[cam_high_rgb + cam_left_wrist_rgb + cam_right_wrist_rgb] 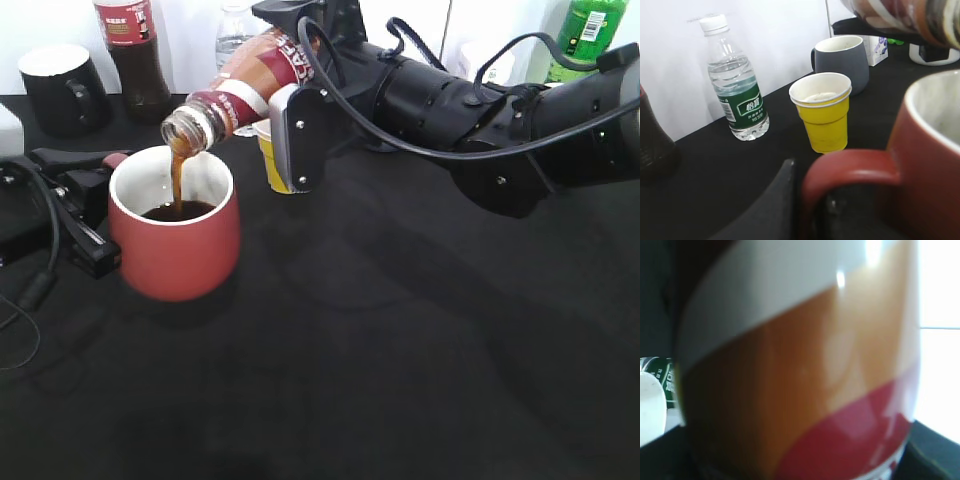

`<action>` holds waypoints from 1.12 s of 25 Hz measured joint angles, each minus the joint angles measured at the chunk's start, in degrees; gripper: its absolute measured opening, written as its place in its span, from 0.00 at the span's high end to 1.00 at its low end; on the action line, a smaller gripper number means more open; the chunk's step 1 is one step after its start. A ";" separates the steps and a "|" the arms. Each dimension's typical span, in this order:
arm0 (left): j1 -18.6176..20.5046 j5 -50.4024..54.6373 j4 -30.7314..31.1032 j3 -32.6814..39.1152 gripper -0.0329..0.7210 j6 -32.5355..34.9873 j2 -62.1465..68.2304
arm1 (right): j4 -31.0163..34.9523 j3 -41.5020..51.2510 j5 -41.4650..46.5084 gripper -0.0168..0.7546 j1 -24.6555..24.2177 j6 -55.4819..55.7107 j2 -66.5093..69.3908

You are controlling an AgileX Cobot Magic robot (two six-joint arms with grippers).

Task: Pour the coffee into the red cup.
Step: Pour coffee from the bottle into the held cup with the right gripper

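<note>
The red cup (175,245) is held up at the left over the black table and holds dark coffee. The coffee bottle (250,80) is tilted mouth-down above it, and a brown stream falls from its neck into the cup. My right gripper (292,120) is shut on the bottle's body; the bottle (800,365) fills the right wrist view and hides the jaws. My left gripper (95,195) is shut on the cup's loop handle. In the left wrist view the cup (935,165) is at the right, with the left gripper (810,200) around the handle. The bottle (910,15) shows at top right.
A small yellow cup (268,150) (824,112) stands just behind the pouring bottle. A black mug (60,90) (842,57), a dark bottle with a red label (130,50), a water bottle (737,85) and a green bottle (585,35) line the back edge.
</note>
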 joint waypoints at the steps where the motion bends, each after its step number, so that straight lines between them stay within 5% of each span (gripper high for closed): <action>1: 0.00 0.00 0.00 0.00 0.86 0.00 0.00 | 0.00 0.00 0.00 0.29 0.00 -0.12 0.00; 19: 0.00 -1.06 -1.11 0.00 0.86 0.00 0.00 | 0.00 0.00 0.00 0.29 0.00 2.88 0.00; 28: 0.00 -1.82 -1.79 0.00 0.86 0.00 0.00 | 0.00 0.00 0.00 0.29 0.00 17.95 0.00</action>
